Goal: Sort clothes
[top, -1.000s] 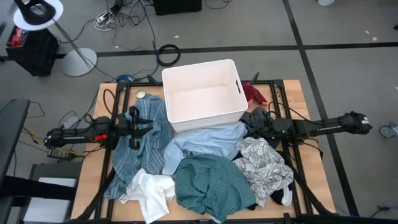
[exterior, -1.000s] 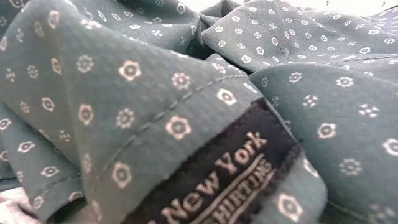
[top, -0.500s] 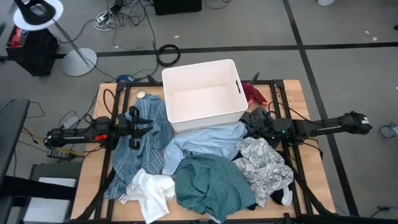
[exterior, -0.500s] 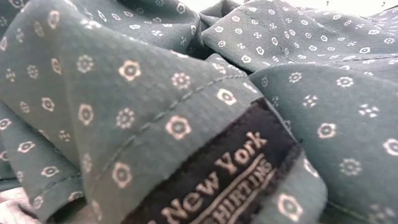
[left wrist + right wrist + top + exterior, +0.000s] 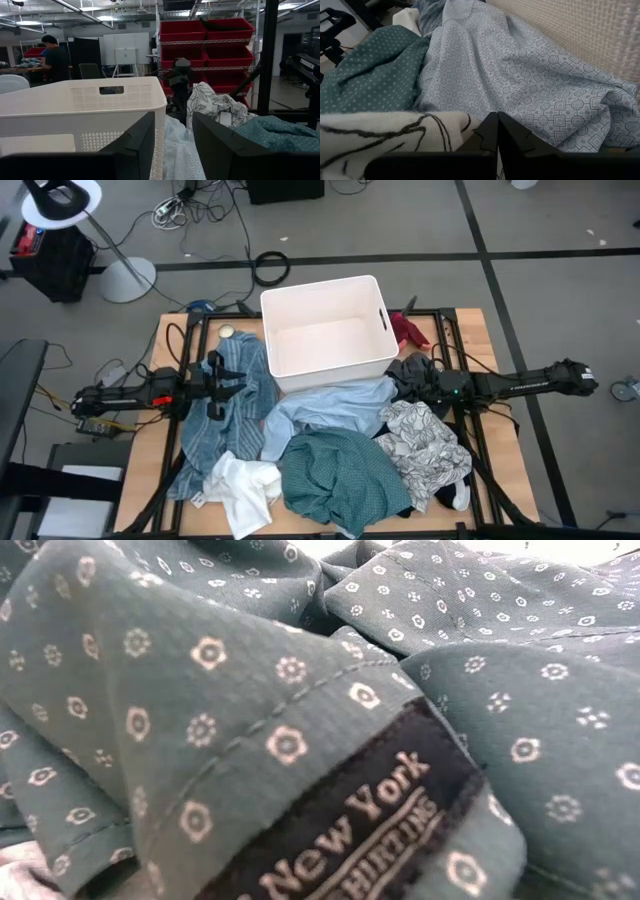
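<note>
A heap of clothes lies on the table in front of the white bin (image 5: 325, 330): light blue (image 5: 330, 405), denim-blue (image 5: 235, 415), teal (image 5: 340, 475), leaf-print white (image 5: 425, 440), black (image 5: 408, 372), plain white (image 5: 240, 485) and a white sock (image 5: 460, 498); a red garment lies right of the bin. My left gripper (image 5: 222, 378) is open over the denim-blue garment, left of the bin; its wrist view (image 5: 172, 145) looks past the bin's wall. My right gripper (image 5: 418, 385) is shut beside the black garment; its wrist view (image 5: 497, 135) shows the light blue cloth (image 5: 520, 75) ahead.
The teal shirt with a dark label (image 5: 350, 830) fills the low view. The bin stands at the table's far middle. Cables and a lamp base (image 5: 125, 280) lie on the floor beyond. A person (image 5: 52, 57) stands far off in the room.
</note>
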